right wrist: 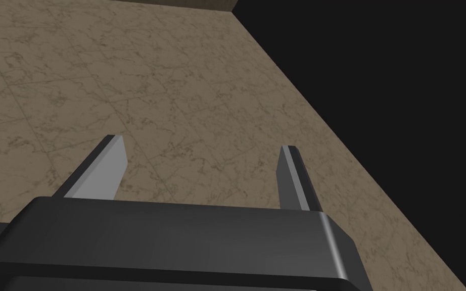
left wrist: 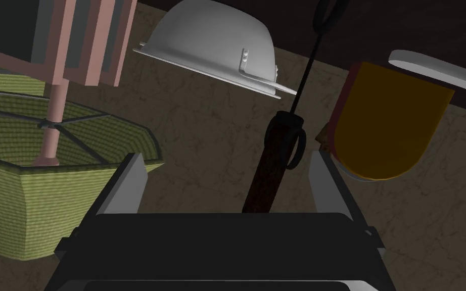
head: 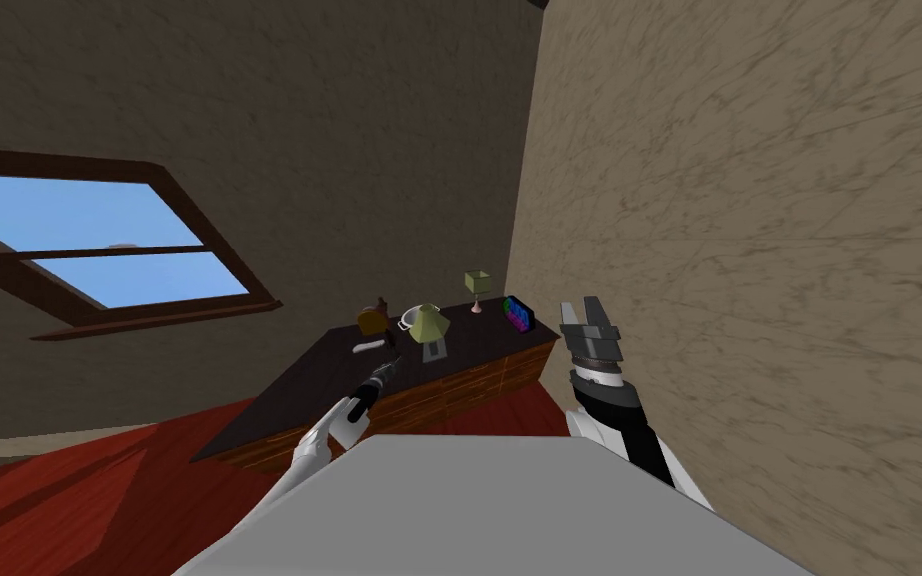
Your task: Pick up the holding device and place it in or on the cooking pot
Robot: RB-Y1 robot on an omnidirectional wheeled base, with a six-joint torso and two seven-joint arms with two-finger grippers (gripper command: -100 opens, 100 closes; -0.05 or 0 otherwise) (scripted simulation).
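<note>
A white pot (head: 410,318) (left wrist: 217,45) stands on the dark tabletop (head: 309,390) near the wall. Beside it are a yellow-orange pad-like object with a dark red edge (head: 372,320) (left wrist: 388,126) and a dark brown handle carrying rings and a thin black rod (left wrist: 276,156). My left gripper (head: 386,372) (left wrist: 224,159) is open just over the table. The brown handle runs between its fingers, nearer the one beside the yellow object, and touches neither. My right gripper (head: 581,308) (right wrist: 201,144) is open with nothing in it, raised by the wall on the right.
A green-shaded lamp (head: 429,325) (left wrist: 50,177) stands close to the left gripper's other finger. A flat white item (head: 369,346) (left wrist: 439,70), a second green-shaded lamp (head: 477,285) and a multicoloured object (head: 519,313) also sit on the table. Red floor surrounds the wooden cabinet front (head: 469,385).
</note>
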